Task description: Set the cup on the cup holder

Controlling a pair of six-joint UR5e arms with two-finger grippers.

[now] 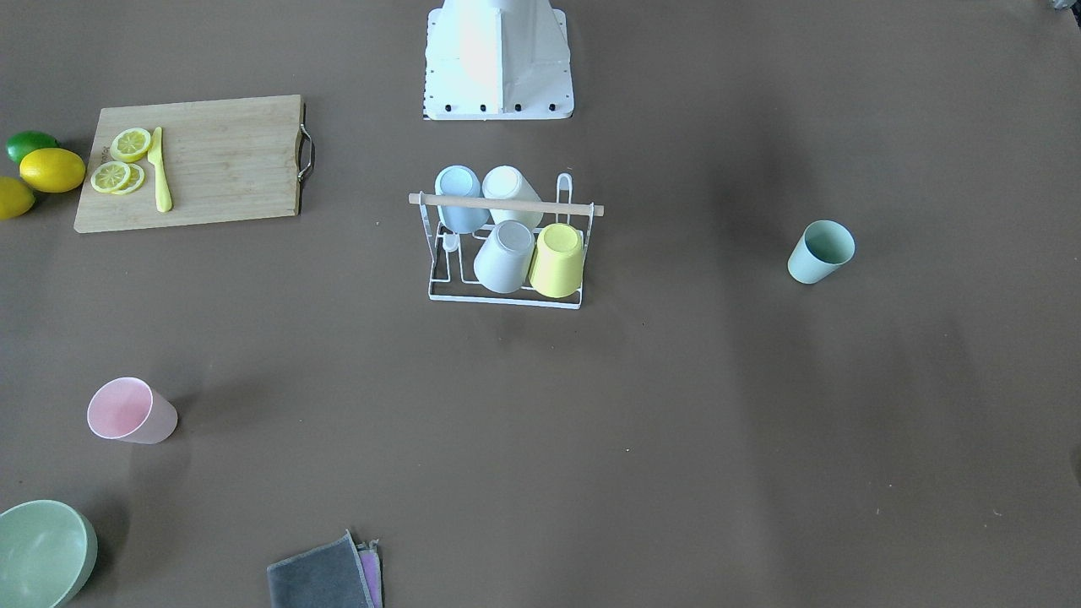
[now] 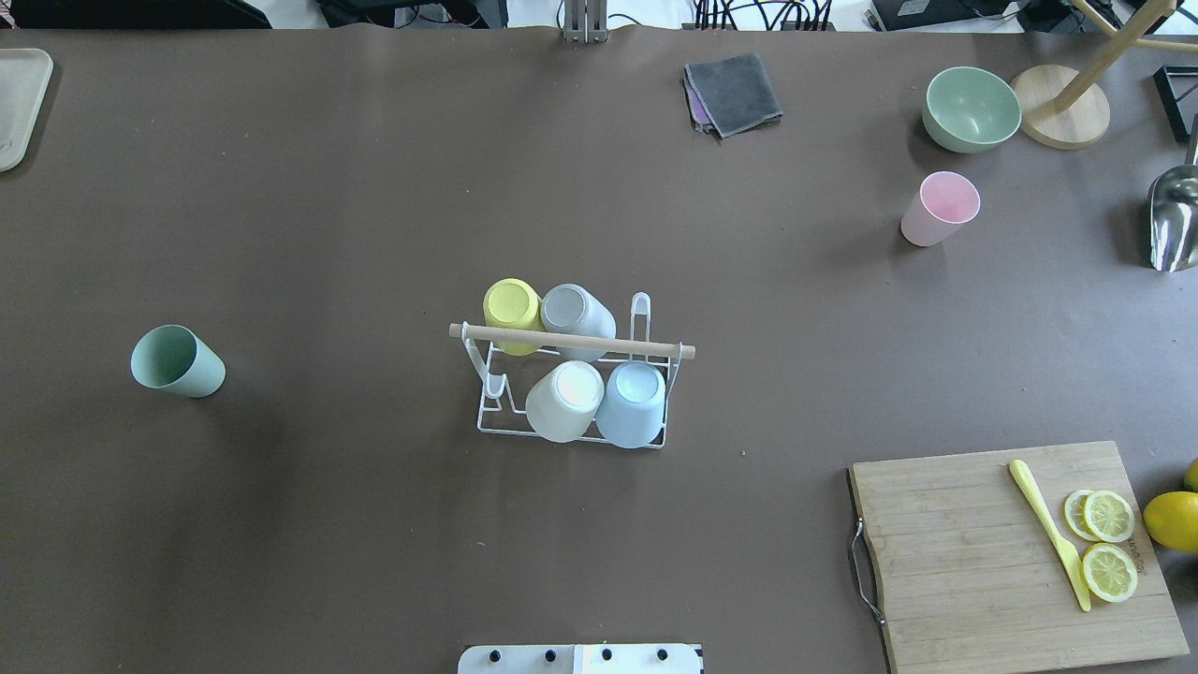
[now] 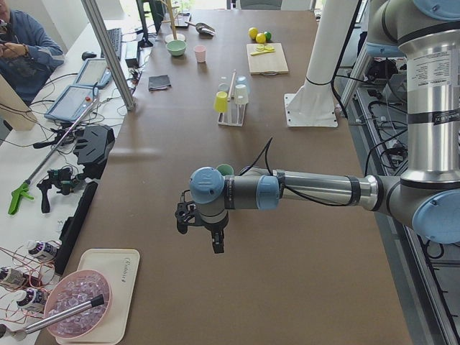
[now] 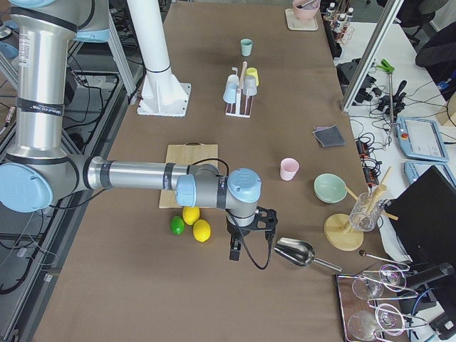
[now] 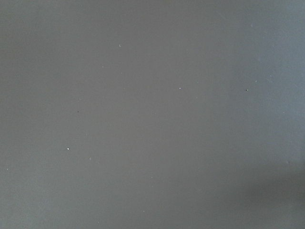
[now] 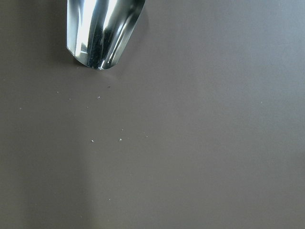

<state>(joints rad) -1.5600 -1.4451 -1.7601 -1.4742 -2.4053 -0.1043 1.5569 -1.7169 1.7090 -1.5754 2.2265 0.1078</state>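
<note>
The white wire cup holder (image 1: pixel 507 203) with a wooden rod handle stands mid-table and also shows in the overhead view (image 2: pixel 571 341). Blue, white, grey and yellow cups sit upside down on its prongs. A green cup (image 2: pixel 177 360) stands upright on the table far to its left, and a pink cup (image 2: pixel 939 208) far right at the back. My left gripper (image 3: pixel 200 231) hovers over bare table near the green cup (image 3: pixel 225 170). My right gripper (image 4: pixel 251 239) hovers near the lemons. Both show only in side views, and both are open.
A cutting board (image 2: pixel 1011 552) carries lemon slices and a yellow knife, with lemons (image 2: pixel 1172 520) beside it. A green bowl (image 2: pixel 971 109), a grey cloth (image 2: pixel 732 92) and a metal scoop (image 2: pixel 1174 220) lie at the back right. A tray (image 2: pixel 19 103) sits at the back left.
</note>
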